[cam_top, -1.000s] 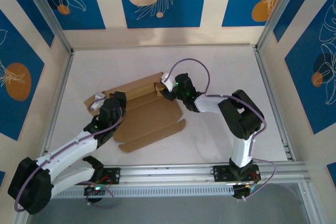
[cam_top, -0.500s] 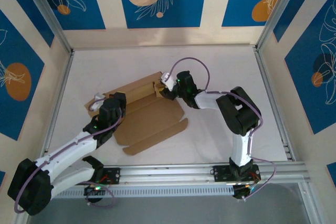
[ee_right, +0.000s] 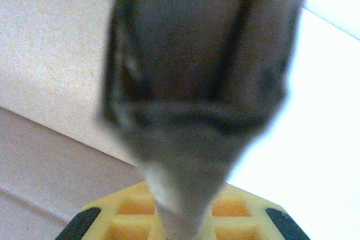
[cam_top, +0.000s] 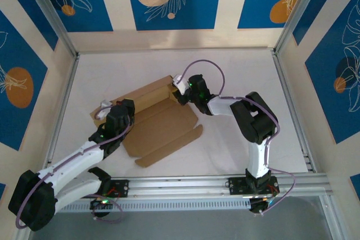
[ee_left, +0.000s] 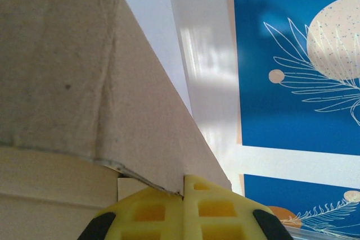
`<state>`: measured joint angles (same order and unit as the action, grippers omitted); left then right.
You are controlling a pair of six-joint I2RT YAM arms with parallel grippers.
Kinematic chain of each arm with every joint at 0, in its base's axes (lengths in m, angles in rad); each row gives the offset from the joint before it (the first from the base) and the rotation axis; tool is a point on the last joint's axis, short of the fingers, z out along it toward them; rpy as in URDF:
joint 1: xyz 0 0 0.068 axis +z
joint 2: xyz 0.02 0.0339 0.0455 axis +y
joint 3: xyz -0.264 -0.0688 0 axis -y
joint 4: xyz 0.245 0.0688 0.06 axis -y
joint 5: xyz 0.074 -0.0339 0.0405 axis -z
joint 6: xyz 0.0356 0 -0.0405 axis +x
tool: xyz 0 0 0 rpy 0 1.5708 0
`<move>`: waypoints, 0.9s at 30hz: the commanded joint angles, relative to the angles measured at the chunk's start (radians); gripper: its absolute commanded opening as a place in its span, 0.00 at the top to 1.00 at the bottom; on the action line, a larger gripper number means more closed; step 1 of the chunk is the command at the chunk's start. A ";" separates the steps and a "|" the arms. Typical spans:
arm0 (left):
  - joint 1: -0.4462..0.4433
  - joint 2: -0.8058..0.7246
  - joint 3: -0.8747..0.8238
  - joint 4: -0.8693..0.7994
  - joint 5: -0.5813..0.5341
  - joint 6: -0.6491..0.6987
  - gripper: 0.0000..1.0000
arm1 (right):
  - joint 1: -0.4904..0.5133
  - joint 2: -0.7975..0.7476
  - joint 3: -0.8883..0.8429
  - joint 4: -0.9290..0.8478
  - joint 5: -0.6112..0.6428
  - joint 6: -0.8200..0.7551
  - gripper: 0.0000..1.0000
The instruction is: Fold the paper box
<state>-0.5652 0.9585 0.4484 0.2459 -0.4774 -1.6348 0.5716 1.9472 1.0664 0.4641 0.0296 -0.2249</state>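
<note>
A plain brown cardboard box (cam_top: 163, 125), a die-cut sheet with its far panels raised, was laid left of centre on a white table (cam_top: 236, 77). Its left edge was pinched in the closed left gripper (ee_left: 184, 195). An upright flap at its far right corner was between the right gripper's part-open fingers.

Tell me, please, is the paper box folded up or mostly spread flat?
Mostly spread: the paper box lies largely flat on the table, far edge lifted.
</note>
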 commanded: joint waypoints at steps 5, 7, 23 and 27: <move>0.002 -0.003 -0.014 0.006 0.049 -0.028 1.00 | 0.030 0.025 0.028 0.026 -0.022 0.004 0.65; 0.004 -0.003 -0.013 0.006 0.059 -0.030 1.00 | 0.029 0.026 0.032 0.031 -0.049 -0.022 0.64; 0.025 0.009 -0.028 0.035 0.111 -0.051 1.00 | -0.047 0.017 0.051 -0.006 -0.262 -0.102 0.51; 0.031 0.003 -0.031 0.033 0.125 -0.051 1.00 | -0.076 0.016 0.041 0.014 -0.352 -0.091 0.52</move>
<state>-0.5430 0.9733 0.4335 0.2764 -0.3958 -1.6775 0.5056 1.9675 1.1057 0.4389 -0.2001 -0.3134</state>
